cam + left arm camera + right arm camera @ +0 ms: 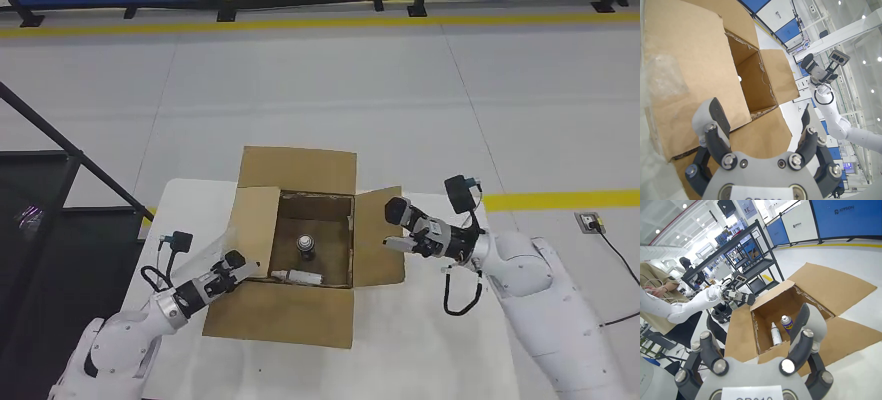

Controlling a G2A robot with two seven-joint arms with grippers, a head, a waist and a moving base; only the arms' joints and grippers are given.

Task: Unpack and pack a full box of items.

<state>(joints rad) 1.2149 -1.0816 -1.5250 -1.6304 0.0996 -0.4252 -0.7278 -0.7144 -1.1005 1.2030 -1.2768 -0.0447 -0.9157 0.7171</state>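
Box (300,300) sits mid-table, open, with flaps folded out at 12, 3 and 6 o'clock and the 9 o'clock flap folded in over part of the opening. Cardboard is torn ragged along the opening edges.

Two items on the box floor:
- spray can (786,324): upright, roughly centre of the floor, white cap up.
- white bottle (776,335): lying on its side at 6 o'clock from the can, along the near wall. Close to the can; can't tell if they touch.

There's a clear plastic sheet (662,75) lying on the 9 o'clock flap, toward its outer edge.

Left gripper (761,111): over the box's 7–8 o'clock corner, where the 9 o'clock and 6 o'clock flaps meet. Jaws are spread wide with nothing between them, above the cardboard; can't tell if a pad touches the flap.

Right gripper (397,228): at 3 o'clock, over the outer part of that flap, pointing in toward the opening. Jaws released, nothing held, clear of both items.

Table (430,340): white top, with the box covering most of the middle and its 12 o'clock flap hanging past the far edge.

Off the table:
- black rack (40,220) at 9 o'clock.
- yellow floor line (560,200) running out at 3 o'clock.
- floor socket (588,222) with a cable, just past that line.
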